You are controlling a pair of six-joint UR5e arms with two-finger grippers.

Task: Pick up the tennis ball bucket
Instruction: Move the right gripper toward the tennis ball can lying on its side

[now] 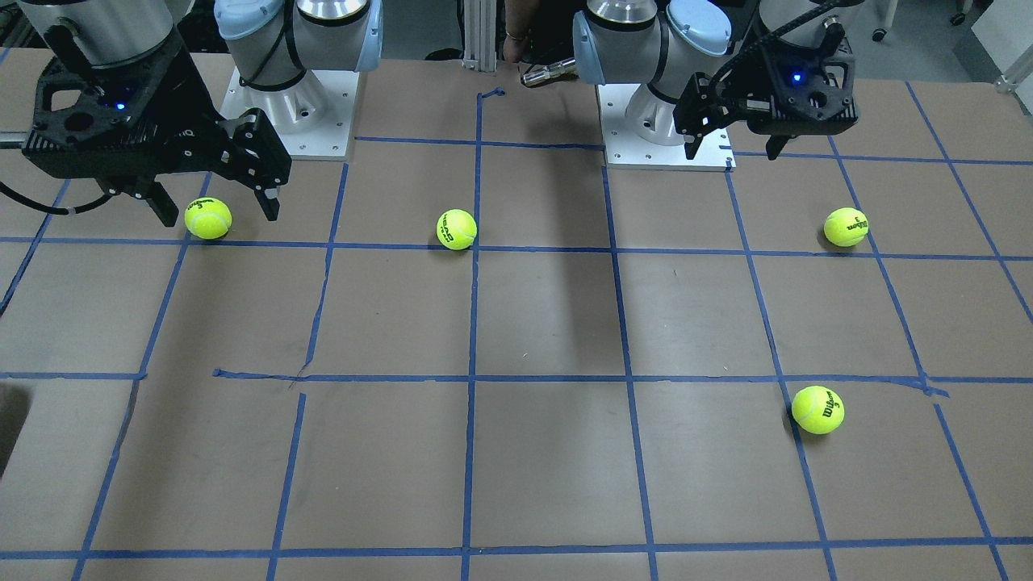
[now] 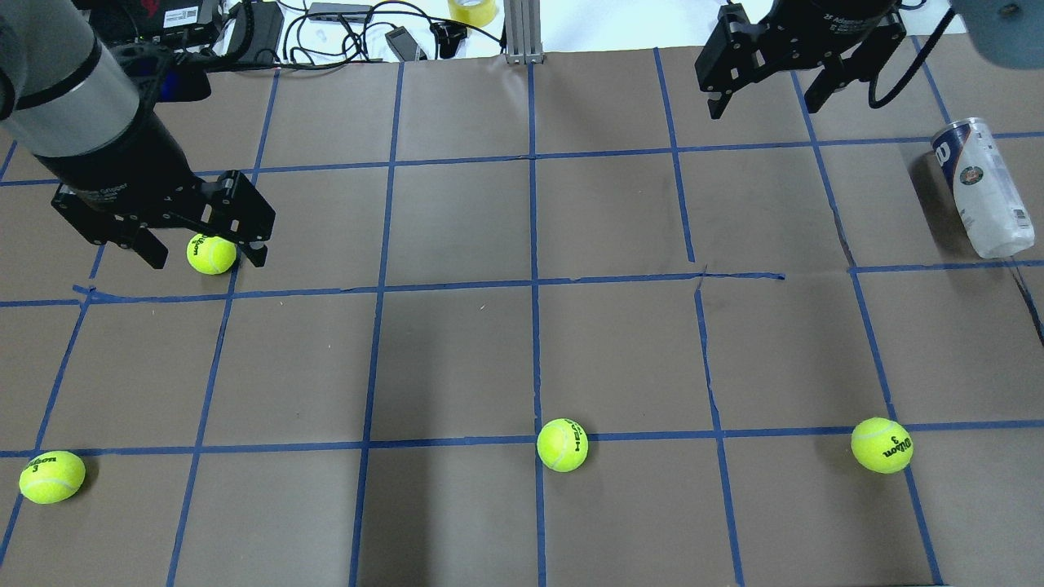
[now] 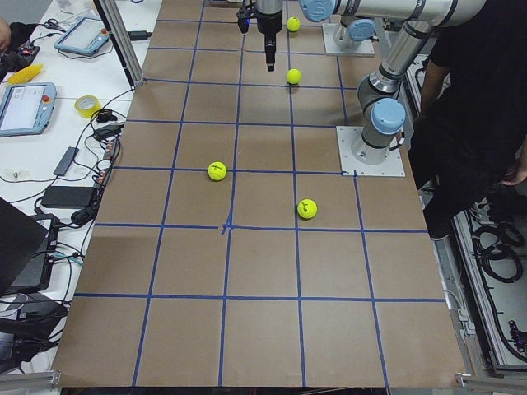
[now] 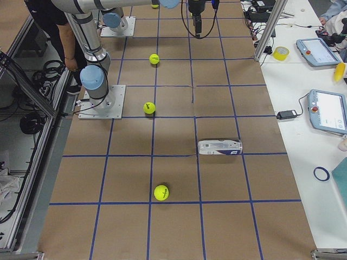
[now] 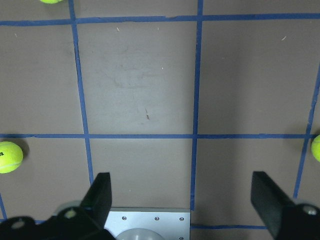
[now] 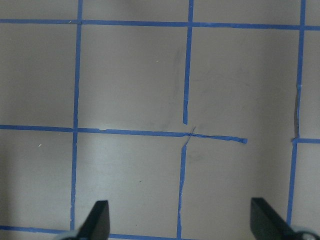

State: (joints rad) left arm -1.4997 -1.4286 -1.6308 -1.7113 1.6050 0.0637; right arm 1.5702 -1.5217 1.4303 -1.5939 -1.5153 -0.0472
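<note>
The tennis ball bucket (image 2: 983,187) is a clear can with a white and navy label. It lies on its side at the table's far right, also seen in the exterior right view (image 4: 219,147). It shows in neither wrist view. My right gripper (image 2: 763,102) is open and empty, high above the table and well apart from the bucket; the front view shows it on the left (image 1: 219,214). My left gripper (image 2: 208,259) is open and empty, high over the left half (image 1: 733,152). Both wrist views show spread fingers (image 5: 100,195) (image 6: 97,220) above the table.
Several yellow-green tennis balls lie on the brown table: one far left (image 2: 211,253), one near left (image 2: 51,477), one near centre (image 2: 563,444), one near right (image 2: 881,444). Cables and tape (image 2: 471,10) sit beyond the far edge. A person stands by the bases (image 4: 65,32).
</note>
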